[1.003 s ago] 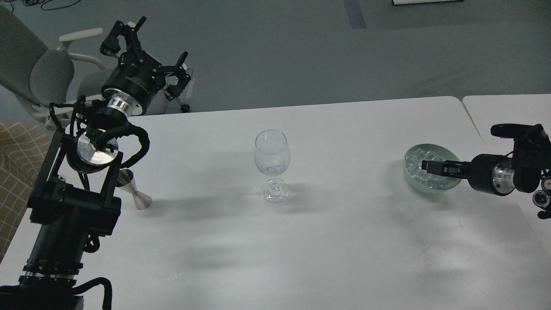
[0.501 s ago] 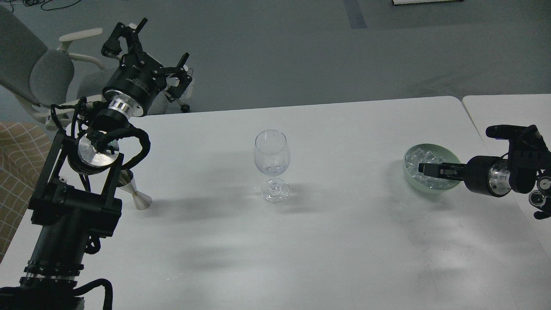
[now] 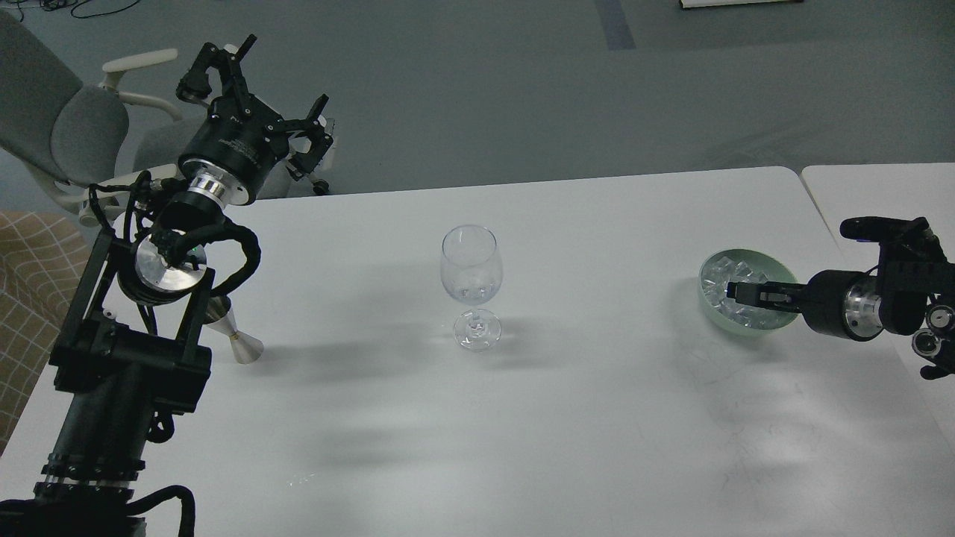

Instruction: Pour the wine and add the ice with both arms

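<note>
- The near part of the tabletop (image 3: 522,447) carries nothing of the task; only soft shadows lie on it.
- At about nine o'clock on the tabletop, just beside my left arm (image 3: 127,358), stands a small metal measuring cup (image 3: 235,335), upright and untouched by either pincer.
- In the middle stands the wine glass (image 3: 470,287), upright; a little wine (image 3: 470,292) seems to lie low in its bowl, though it is nearly colourless and hard to make out. I judge the pouring step done.
- At three o'clock sits the pale green bowl (image 3: 709,302) heaped with ice (image 3: 720,272). My right pincer (image 3: 735,291) reaches in over the rim from the right, its tip down among the cubes. It is dark and seen from the side, so I cannot tell whether it is spread or clenched on a cube.
- So the step in hand, as I judge it, is taking ice from the bowl.
- The next move calls for a firm nip on one cube, a lift clear of the rim, a carry toward nine o'clock to above the glass, then a low drop so nothing splashes or tips.
- Farthest, at eleven o'clock, my left pincer (image 3: 261,93) is raised beyond the tabletop's edge, fingers spread wide and holding nothing, well apart from the glass.
</note>
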You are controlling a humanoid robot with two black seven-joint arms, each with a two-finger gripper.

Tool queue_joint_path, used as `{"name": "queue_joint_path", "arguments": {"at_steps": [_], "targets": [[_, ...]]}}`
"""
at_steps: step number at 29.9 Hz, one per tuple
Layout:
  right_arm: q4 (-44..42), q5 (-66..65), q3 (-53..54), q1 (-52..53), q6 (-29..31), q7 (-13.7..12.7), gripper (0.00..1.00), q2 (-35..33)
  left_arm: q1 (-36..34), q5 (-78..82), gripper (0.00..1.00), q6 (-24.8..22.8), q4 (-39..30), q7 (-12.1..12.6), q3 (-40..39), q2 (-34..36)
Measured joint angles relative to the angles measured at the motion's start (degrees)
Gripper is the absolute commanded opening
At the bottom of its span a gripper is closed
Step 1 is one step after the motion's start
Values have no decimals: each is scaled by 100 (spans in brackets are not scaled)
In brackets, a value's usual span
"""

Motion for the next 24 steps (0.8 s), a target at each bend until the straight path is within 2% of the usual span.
{"name": "queue_joint_path", "arguments": {"at_steps": [5, 7, 13, 24], "targets": [[3, 7, 0, 3, 0, -43, 28, 0, 1, 0, 98, -28, 0, -2, 0, 0], [6, 9, 3, 3, 0, -46, 26, 0, 1, 0, 98, -32, 0, -2, -3, 0], [22, 10, 4, 4, 0, -47, 8, 0, 1, 0, 98, -38, 0, -2, -3, 0], [122, 93, 16, 76, 1, -47, 9, -192, 1, 0, 98, -38, 0, -2, -3, -4]]}}
